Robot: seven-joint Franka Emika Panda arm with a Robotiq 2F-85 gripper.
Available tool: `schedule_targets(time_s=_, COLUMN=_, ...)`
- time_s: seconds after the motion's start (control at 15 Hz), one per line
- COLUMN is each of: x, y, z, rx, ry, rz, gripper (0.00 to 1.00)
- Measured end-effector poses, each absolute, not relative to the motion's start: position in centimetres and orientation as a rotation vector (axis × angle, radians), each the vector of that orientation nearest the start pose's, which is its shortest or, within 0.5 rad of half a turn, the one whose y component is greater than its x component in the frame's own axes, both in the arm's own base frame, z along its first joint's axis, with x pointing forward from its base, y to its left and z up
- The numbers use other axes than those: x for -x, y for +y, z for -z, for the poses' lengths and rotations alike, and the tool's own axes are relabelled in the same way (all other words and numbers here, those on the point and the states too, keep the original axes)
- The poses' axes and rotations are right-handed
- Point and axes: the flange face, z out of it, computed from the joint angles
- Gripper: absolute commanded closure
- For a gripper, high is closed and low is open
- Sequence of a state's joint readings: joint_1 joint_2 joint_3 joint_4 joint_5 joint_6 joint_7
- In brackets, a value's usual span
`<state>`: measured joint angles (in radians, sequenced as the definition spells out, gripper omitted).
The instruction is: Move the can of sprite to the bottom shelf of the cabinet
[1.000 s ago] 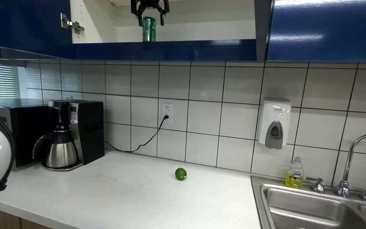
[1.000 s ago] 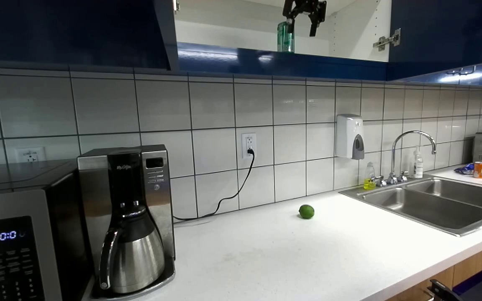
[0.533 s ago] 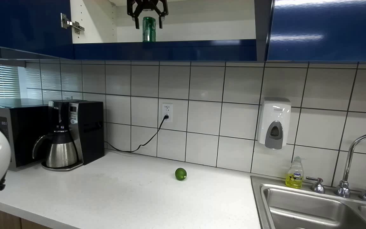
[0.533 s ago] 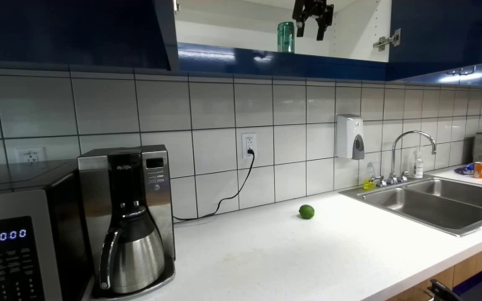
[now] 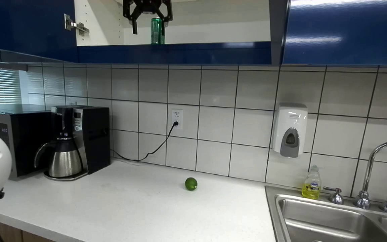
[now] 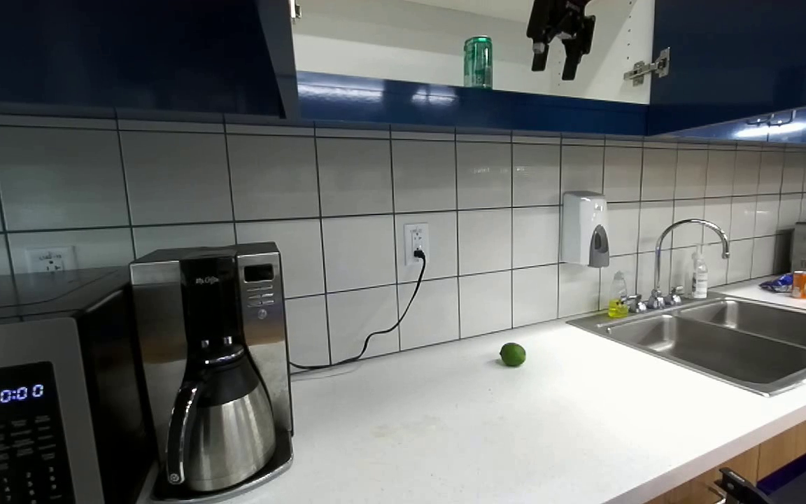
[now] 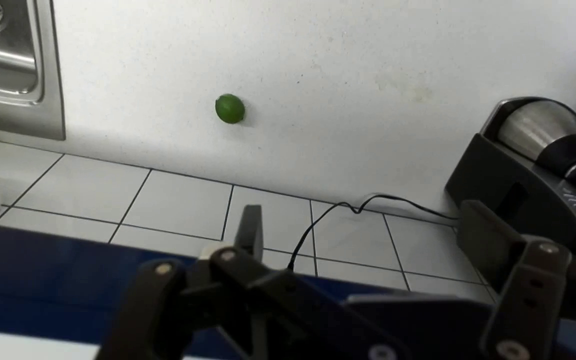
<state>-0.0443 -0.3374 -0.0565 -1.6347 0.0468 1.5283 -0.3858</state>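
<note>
Gaping, the hand (image 6: 554,71) hangs clear of the cabinet's (image 6: 375,96) can (image 6: 478,63).

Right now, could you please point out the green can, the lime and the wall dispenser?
Green can (image 6: 478,63), in an exterior view: middle of its side.
Lime (image 7: 230,108), wrist view: middle of its skin.
Wall dispenser (image 6: 583,229), in an exterior view: white housing.

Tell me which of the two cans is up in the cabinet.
The green can, standing upright in the open cabinet; the other one, the orange can, is down on the far side of the sink.
</note>
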Motion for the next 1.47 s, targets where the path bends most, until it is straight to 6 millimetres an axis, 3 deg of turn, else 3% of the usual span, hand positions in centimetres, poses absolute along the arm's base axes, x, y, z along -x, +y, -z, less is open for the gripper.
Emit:
schedule_targets(time_s=0.4, x=-40.1, y=-4.2, z=-68.1, rx=3.056, ry=-0.481, rz=0.271, gripper=0.00)
schedule_targets(time_s=0.93, x=-39.5, y=-3.1, z=-58.6, rx=3.047, ry=-0.512, rz=0.144, gripper=0.00)
schedule_targets(time_s=1.07, x=-39.4, y=-3.1, z=-57.5, rx=3.049, ry=-0.513, rz=0.123, gripper=0.00)
schedule_targets(time_s=1.47, x=-39.2, y=-3.1, z=-57.7, rx=3.050, ry=-0.514, rz=0.136, gripper=0.00)
